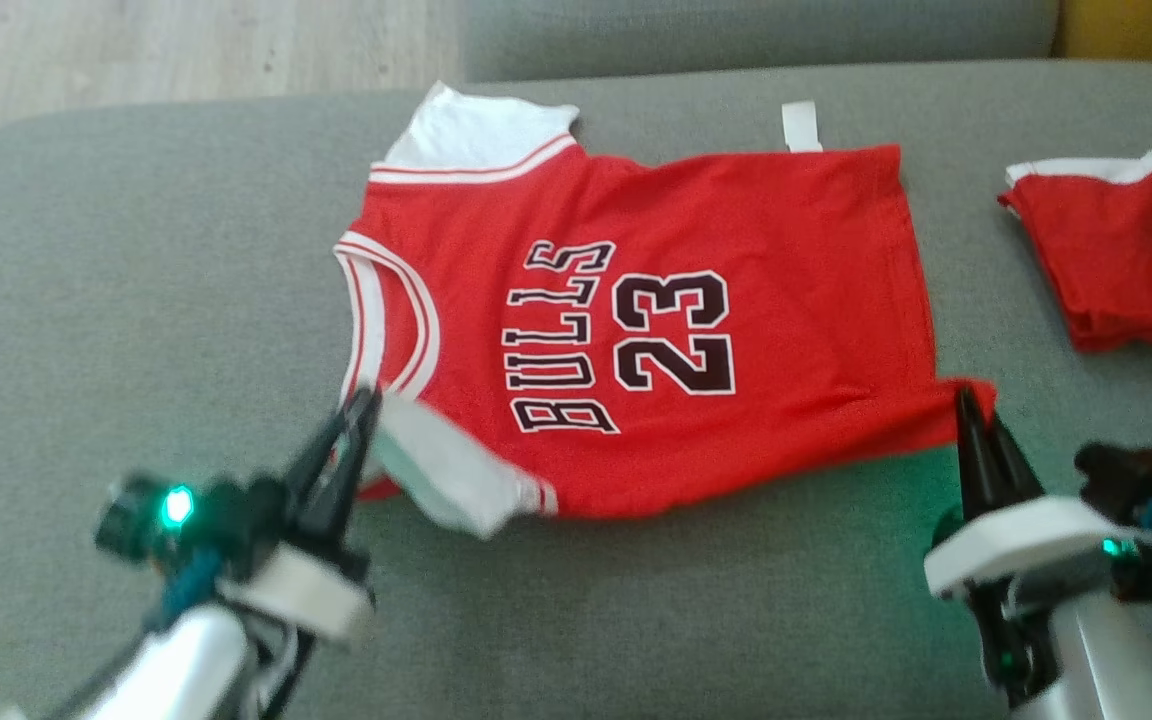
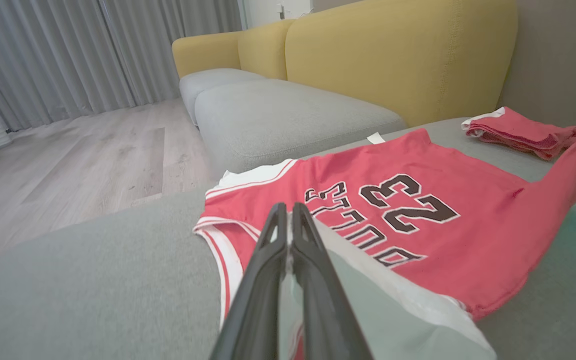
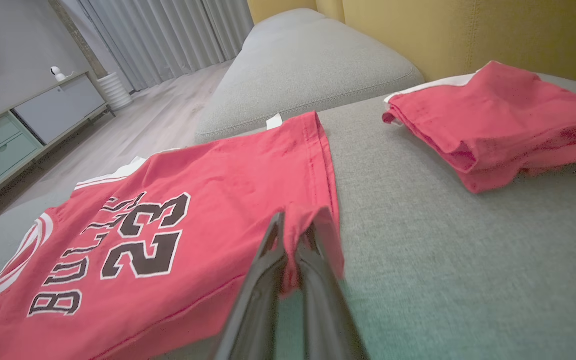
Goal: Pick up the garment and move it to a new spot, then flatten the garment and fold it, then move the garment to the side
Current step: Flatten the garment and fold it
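Red-and-white fabric basketball jersey point(image 1: 656, 330) is lying flat; left gripper point(image 1: 361, 405) and right gripper point(image 1: 966, 400) are pinching its near corners, apparently beginning the fold, needing an even lift across.

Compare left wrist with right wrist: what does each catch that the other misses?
Left wrist: left tool shut on the white sleeve of the jersey. Right wrist: right tool shut on the hem corner; drawer cabinet by the wall. Both: the jersey's BULLS 23 print, folded red garment, grey cushion, curtains, wood floor.
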